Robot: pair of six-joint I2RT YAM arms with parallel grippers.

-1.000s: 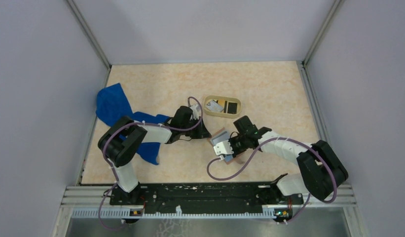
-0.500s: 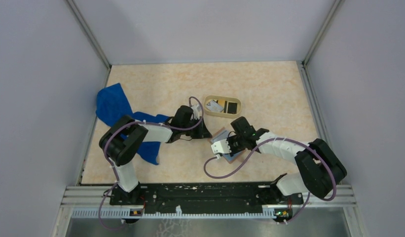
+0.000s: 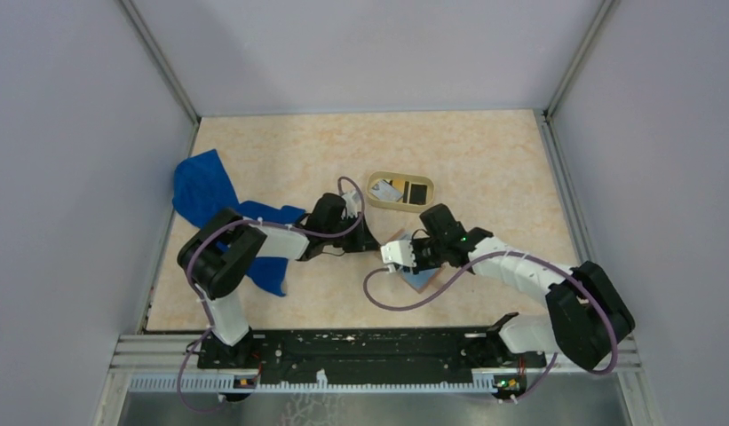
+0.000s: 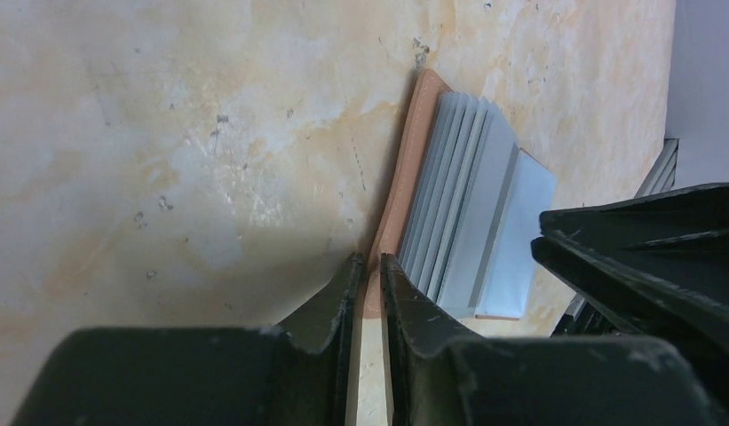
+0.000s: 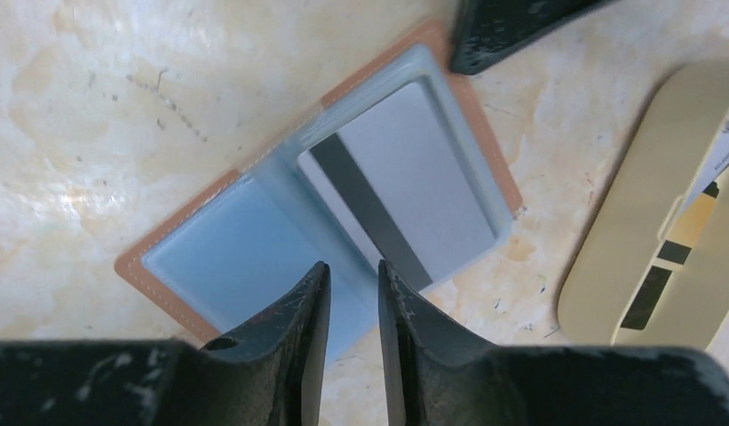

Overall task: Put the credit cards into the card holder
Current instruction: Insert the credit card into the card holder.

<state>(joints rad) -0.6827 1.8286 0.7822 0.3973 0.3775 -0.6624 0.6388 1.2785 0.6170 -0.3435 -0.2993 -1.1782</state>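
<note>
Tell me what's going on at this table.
The left end effector pinches the edge of the open card holder. A light grey card with a dark stripe sits in one pocket. The right end effector is poised over it, jaws slightly apart and empty. In the tan tray lie other cards.

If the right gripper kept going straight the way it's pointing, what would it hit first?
Most likely the open card holder: the right gripper points at its grey-blue inner face near the middle fold, just beside the pocket with the light grey card. How far above it hangs is unclear.
</note>
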